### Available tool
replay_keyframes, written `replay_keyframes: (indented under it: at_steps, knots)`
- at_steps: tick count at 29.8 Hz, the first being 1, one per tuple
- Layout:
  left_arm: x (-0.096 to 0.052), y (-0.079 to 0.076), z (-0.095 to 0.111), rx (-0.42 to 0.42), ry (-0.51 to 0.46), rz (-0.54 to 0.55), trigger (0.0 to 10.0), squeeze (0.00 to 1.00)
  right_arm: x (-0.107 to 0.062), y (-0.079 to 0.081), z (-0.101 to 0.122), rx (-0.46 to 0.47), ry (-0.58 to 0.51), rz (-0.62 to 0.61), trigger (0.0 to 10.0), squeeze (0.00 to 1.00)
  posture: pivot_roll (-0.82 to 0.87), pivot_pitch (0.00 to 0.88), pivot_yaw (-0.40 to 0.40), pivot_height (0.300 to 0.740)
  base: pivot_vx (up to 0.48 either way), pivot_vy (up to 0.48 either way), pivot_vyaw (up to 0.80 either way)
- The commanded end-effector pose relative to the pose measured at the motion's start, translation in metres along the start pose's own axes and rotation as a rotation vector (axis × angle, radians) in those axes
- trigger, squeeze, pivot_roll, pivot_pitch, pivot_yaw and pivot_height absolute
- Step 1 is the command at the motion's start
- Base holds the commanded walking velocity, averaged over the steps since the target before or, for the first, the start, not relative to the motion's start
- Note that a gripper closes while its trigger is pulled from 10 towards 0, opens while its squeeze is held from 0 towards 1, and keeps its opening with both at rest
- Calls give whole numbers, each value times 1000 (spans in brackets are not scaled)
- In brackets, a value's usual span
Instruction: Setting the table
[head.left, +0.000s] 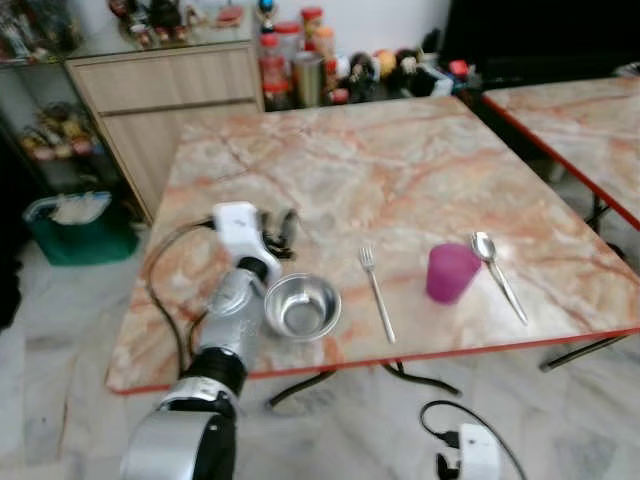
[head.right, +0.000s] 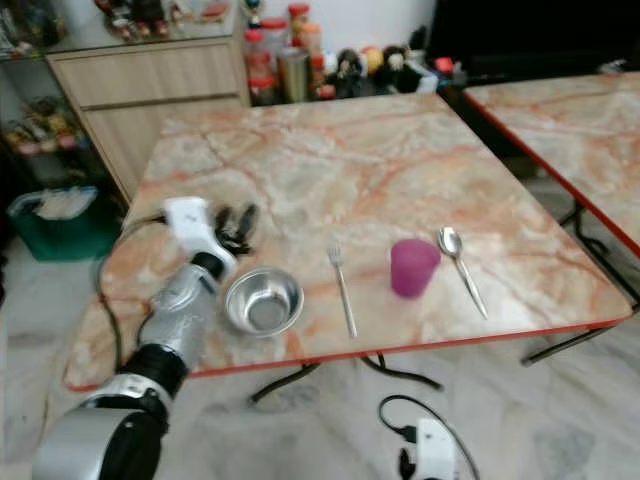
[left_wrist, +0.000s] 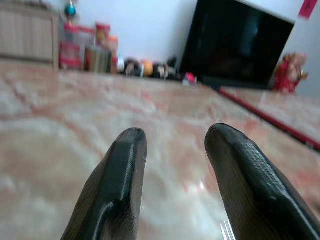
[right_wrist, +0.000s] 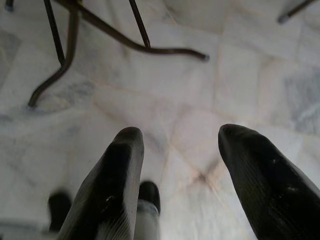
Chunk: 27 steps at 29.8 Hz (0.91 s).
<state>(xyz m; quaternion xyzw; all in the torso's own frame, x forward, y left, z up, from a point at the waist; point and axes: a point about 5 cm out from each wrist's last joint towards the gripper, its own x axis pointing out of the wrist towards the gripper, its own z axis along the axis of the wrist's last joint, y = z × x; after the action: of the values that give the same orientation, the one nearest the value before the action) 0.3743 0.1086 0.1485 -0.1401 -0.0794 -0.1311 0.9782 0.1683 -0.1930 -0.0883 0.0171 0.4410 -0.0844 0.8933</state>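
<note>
On the marble table, near its front edge, a steel bowl, a fork, a purple cup and a spoon lie in a row from left to right. My left gripper is held up above the table just behind the bowl, open, with nothing between its fingers. The fork's tines peek in at the edge of the left wrist view. My right gripper hangs below the table's front edge over the floor, open and empty.
A second marble table stands to the right across a narrow gap. Jars and bottles crowd behind the table's far edge, beside a wooden cabinet. A green bin sits on the floor at left. Metal table legs cross the tiled floor.
</note>
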Motion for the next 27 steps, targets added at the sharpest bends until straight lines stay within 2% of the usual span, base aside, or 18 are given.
replay_keyframes:
  at_steps: [1,4,9,16,21,24,25,26,27]
  knots:
    - [-1,13,6,3,-7,30,10000,0,1,11,3,7,-4,26,10000,0,13,0,8,736,0,0,0]
    - [-3,16,5,-16,5,32,10000,0,1,11,2,7,-2,28,10000,0,13,0,10,736,0,0,0]
    - [-13,30,2,-101,33,42,10000,0,0,12,0,9,2,29,10000,0,16,0,14,736,0,0,0]
    - [-20,43,6,-82,51,24,10000,0,0,14,-2,6,9,34,10000,0,27,0,13,736,0,0,0]
    - [-21,45,6,-75,55,23,10000,0,0,14,-2,5,9,35,10000,0,28,0,14,736,0,0,0]
    - [-24,51,8,-54,110,-6,10000,0,0,14,-2,3,10,37,10000,0,29,0,13,736,0,0,0]
    - [-25,53,8,-37,155,-24,10000,0,0,14,-2,3,11,37,10000,0,36,0,14,736,0,0,0]
    - [-25,53,8,-37,155,-24,10000,0,0,14,-2,3,11,37,10000,0,36,0,14,736,0,0,0]
    - [-32,57,3,15,260,-75,10000,0,-1,15,-3,2,15,38,10000,0,37,0,16,736,0,0,0]
